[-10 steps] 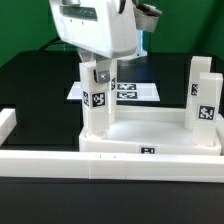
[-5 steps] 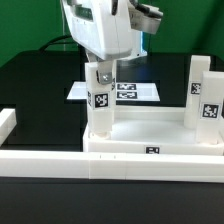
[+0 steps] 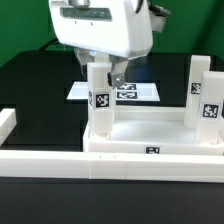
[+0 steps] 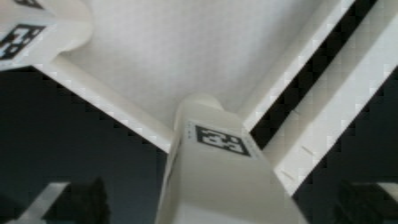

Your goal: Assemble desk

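White plastic tray-like tabletop (image 3: pixel 150 135) sits on black counter (image 3: pixel 30 85) w/ white block legs upright: near leg (image 3: pixel 99 100) under our gripper (image 3: pixel 108 78), two far legs (image 3: pixel 203 100). Jaws apart, clear of near leg. Other legs, judging, already fitted.

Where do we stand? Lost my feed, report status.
Gripper open, straddling leg, not gripping. Leg upright in tabletop corner; two more legs upright opposite. Nothing in the way.

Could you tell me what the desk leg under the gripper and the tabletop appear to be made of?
Leg: seemingly white plastic, smooth matte faces, a black-and-white printed tag stuck on. Tabletop: apparently the same white plastic, evenly coloured with crisp moulded edges. Neither shows grain or metallic shine.
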You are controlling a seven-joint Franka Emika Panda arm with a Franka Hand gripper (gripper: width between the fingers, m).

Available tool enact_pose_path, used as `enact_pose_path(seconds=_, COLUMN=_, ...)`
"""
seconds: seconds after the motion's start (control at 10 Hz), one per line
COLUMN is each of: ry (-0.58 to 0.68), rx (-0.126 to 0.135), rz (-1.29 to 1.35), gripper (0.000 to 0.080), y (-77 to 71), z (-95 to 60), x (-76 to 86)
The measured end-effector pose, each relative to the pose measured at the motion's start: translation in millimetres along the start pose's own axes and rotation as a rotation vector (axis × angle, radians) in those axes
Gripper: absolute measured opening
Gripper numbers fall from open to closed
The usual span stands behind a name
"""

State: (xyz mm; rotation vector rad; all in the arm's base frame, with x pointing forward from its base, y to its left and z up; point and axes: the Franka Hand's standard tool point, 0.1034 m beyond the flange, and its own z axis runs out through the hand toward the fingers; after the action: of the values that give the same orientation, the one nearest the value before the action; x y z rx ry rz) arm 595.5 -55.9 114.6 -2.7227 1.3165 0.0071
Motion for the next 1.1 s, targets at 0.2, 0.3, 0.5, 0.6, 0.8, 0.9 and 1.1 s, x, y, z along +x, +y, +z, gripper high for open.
enact_pose_path(seconds=0.2, ry=0.0, rx=0.0, rz=-0.157, gripper=0.0648, y=0.2, z=0.0, x=0.1)
enact_pose_path(seconds=0.3, ry=0.0, rx=0.0, rz=-0.204, gripper=0.0648, y=0.2, z=0.1, x=0.2)
enact_pose_path(seconds=0.5, ry=0.009, rx=-0.024, rz=-0.417, gripper=0.0648, y=2.8, z=0.4, x=2.5)
enact_pose_path(seconds=0.6, ry=0.01, rx=-0.028, rz=-0.504, gripper=0.0648, y=2.8, z=0.3, x=2.8)
enact_pose_path(seconds=0.8, ry=0.017, rx=-0.044, rz=-0.637, gripper=0.0648, y=1.1, z=0.6, x=1.5)
enact_pose_path(seconds=0.9, ry=0.015, rx=-0.047, rz=-0.71, gripper=0.0648, y=1.2, z=0.7, x=1.5)
enact_pose_path(seconds=1.1, ry=0.021, rx=-0.078, rz=-0.907, gripper=0.0648, y=0.0, z=0.5, x=1.3)
